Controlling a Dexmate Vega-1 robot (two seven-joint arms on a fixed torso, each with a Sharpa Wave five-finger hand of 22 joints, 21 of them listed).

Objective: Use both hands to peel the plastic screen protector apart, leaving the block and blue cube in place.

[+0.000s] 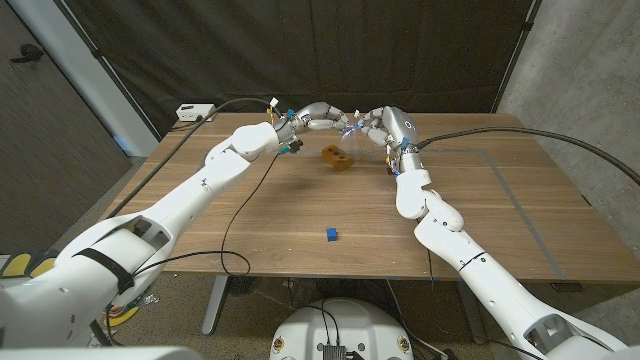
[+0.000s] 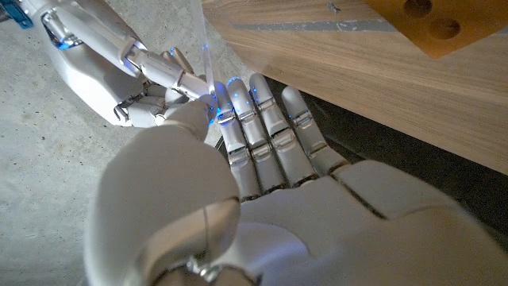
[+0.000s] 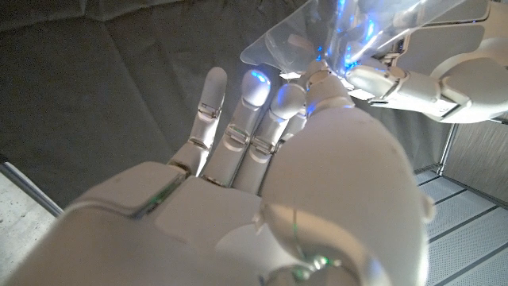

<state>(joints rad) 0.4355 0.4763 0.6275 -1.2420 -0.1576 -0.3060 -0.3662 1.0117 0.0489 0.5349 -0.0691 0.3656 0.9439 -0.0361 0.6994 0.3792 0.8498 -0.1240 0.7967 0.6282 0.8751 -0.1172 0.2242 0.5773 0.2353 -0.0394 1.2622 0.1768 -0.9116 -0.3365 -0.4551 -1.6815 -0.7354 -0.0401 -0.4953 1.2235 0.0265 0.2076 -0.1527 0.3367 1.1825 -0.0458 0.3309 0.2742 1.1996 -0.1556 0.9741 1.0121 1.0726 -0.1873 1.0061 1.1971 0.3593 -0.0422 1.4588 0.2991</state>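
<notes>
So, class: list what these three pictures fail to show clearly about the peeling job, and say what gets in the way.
- Screen protector: in the head view it is too small and clear to trace between the hands.
- Whether its layers have separated: right wrist view, glare and fingers cover the seam.
- Left hand: its pinch point sits behind its own thumb in the left wrist view.
- Block: cut off by the left wrist picture's edge.
- Blue cube: too small for detail.

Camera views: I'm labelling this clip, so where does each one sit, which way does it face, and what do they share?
Head view: fixed on the robot's head, looking down the wooden table; both arms, block, blue cube.
Left wrist view: along the left hand toward the right hand.
Right wrist view: along the right hand toward the left hand's fingers.
Shared: both wrist views show the screen protector pinched between both hands.
</notes>
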